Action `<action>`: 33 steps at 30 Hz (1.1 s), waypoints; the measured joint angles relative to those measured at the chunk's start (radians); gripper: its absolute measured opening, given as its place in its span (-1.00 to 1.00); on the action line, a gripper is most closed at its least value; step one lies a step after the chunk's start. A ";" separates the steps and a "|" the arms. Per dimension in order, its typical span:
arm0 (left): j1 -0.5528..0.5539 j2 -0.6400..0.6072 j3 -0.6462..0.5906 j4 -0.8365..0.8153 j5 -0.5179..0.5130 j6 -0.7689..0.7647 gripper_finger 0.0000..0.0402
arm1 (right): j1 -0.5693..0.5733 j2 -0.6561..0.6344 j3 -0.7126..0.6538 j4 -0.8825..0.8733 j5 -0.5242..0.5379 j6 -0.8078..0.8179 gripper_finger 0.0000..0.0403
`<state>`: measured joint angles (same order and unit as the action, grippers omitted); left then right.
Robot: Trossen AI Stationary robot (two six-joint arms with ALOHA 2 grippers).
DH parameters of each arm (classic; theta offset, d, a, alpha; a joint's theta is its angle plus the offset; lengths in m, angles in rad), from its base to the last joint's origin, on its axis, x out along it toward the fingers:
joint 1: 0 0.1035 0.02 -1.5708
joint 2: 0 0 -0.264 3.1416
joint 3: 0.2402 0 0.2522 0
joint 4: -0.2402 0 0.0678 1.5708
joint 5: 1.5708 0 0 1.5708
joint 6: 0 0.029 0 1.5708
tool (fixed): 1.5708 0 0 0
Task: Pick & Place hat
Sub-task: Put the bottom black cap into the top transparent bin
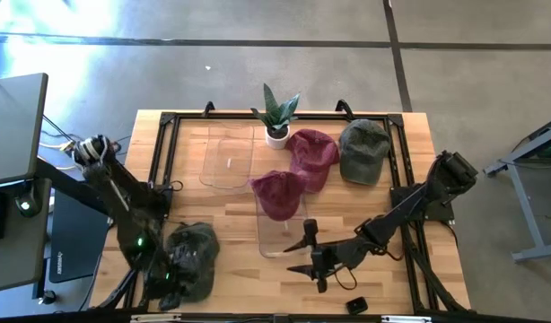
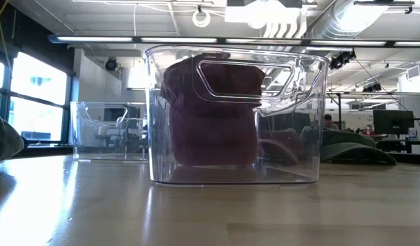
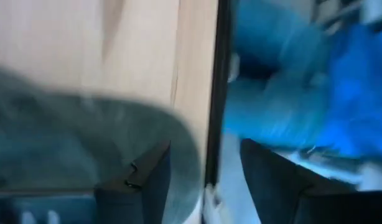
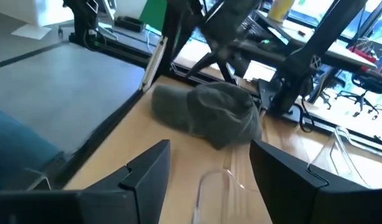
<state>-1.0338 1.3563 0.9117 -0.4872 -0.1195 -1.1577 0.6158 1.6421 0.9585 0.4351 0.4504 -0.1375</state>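
A maroon hat (image 1: pixel 277 194) sits inside the clear bin (image 1: pixel 281 240) mid-tabletop (image 1: pixel 231 269), the right end effector (image 1: pixel 304 253) open just beside that bin, the left end effector (image 1: pixel 168 292) open over a green hat (image 1: pixel 193 258) well left of it.

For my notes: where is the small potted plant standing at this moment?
In the high view, the potted plant stands at the table's far edge, near the middle, between the empty clear bin and a maroon hat.
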 joint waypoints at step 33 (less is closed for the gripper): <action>-0.047 0.607 0.534 -0.336 -0.104 0.693 0.22 | 0.005 0.000 0.016 -0.037 0.051 -0.027 0.05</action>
<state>-1.0809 1.9632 1.4459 -0.8235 -0.2234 -0.4651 0.6209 1.6421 0.9741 0.3979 0.5014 -0.1642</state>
